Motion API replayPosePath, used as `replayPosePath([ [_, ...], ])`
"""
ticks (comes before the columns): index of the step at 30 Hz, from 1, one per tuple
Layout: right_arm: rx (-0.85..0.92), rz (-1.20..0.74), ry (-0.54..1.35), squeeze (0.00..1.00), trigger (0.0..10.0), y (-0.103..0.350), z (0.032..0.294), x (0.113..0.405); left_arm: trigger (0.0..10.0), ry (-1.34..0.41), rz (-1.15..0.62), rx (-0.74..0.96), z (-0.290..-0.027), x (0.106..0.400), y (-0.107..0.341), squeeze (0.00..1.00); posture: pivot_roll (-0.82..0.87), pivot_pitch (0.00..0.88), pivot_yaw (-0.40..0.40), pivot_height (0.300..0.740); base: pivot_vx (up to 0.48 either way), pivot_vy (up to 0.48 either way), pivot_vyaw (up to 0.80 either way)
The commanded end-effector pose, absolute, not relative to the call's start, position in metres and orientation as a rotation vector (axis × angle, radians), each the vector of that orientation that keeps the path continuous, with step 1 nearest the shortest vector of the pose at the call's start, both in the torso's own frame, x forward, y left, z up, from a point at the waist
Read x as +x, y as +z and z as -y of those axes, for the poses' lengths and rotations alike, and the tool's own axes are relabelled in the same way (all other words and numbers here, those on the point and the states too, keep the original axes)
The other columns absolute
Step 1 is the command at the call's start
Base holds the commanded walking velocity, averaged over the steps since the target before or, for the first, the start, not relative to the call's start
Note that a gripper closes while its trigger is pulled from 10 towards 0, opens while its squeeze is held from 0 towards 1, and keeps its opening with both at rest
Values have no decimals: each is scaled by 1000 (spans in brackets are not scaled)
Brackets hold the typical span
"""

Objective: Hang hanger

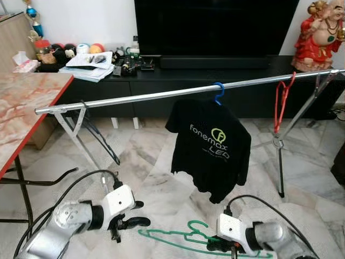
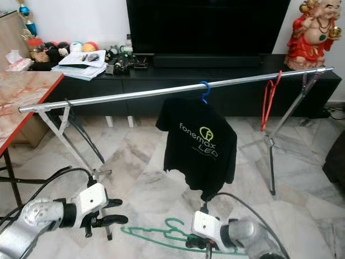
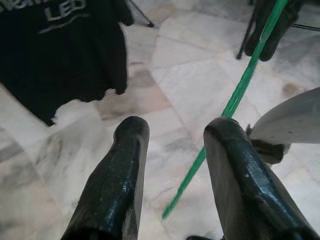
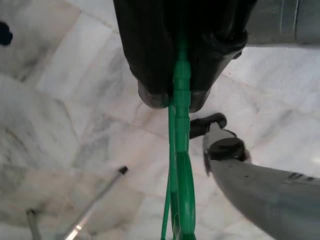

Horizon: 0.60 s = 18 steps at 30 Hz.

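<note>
Green wire hanger (image 1: pixel 172 237), thin and empty, held low over the marble floor (image 1: pixel 156 162), below the rail (image 1: pixel 161 95). Right gripper (image 4: pixel 175 97) clamped on it. Left gripper (image 3: pixel 172 170) spread apart, holding nothing, just beside the hanger.

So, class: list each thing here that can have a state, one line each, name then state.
green hanger: off the rail, clamped in the right gripper.
right gripper: fingers shut on the green hanger.
left gripper: fingers open, holding nothing.
black T-shirt: hanging from the rail on a blue hanger.
red hanger: hanging bare on the rail.
</note>
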State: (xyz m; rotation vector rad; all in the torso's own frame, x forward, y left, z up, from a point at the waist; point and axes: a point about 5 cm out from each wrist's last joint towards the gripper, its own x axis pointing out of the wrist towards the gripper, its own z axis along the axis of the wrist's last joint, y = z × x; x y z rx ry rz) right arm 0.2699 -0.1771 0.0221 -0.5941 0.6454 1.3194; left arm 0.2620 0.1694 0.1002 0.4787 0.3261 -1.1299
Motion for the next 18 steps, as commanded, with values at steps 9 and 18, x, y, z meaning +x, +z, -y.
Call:
replayPosePath([
  [9,-653,-527,1421,0,10000,53,158,279,10000,-1337,-427,455,-167,248,98,0,14,85,13,740,0,0,0],
  [18,-650,-490,1464,0,10000,62,146,273,10000,-1426,-420,429,-153,253,104,0,13,81,16,740,0,0,0],
])
